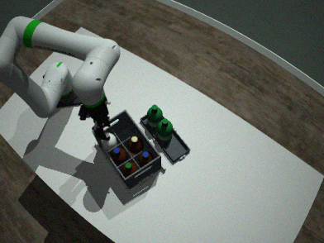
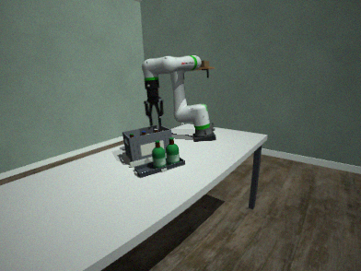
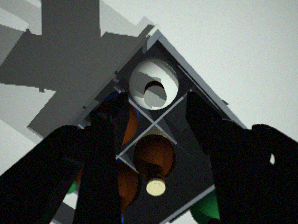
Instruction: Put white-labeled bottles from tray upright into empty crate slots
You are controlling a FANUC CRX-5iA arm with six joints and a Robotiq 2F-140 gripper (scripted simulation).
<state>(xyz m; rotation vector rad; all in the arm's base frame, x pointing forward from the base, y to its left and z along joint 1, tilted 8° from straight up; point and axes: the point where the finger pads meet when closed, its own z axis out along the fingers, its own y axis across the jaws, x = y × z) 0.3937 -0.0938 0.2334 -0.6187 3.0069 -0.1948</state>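
Gripper point(image 1: 103, 130) hangs part-open and empty above the crate point(image 1: 142, 173), where my white bottle point(image 3: 152, 85) stands in a corner slot. If I drift sideways here, a finger could clip the rim and shove the crate.

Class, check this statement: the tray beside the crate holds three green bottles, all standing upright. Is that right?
Not quite. The tray beside the crate holds two green bottles, not three: one at the far end and one next to it, both standing upright. The top view shows this most plainly, and the rest of the tray is bare.
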